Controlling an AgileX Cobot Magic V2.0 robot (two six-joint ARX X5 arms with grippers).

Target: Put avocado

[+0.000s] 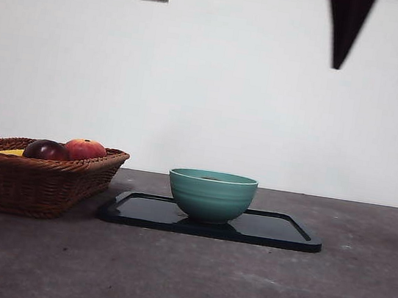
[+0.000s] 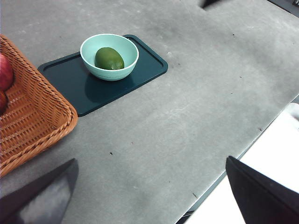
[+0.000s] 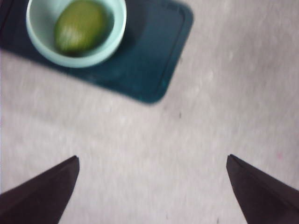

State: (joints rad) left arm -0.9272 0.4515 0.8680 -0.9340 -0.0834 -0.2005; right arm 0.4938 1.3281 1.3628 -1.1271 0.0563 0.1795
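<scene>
The avocado is dark green and oval and lies inside the teal bowl. The bowl stands on a black tray. The avocado also shows in the right wrist view, in the bowl. In the front view the bowl's wall hides the fruit. My right gripper is open and empty, high above the table beside the tray; its two black jaw tips show at the front view's top right. My left gripper is open and empty, high over the table's near part, far from the bowl.
A wicker basket stands left of the tray, holding a dark maroon fruit and a red-orange fruit. The table's edge runs close under the left gripper. A white wall stands behind.
</scene>
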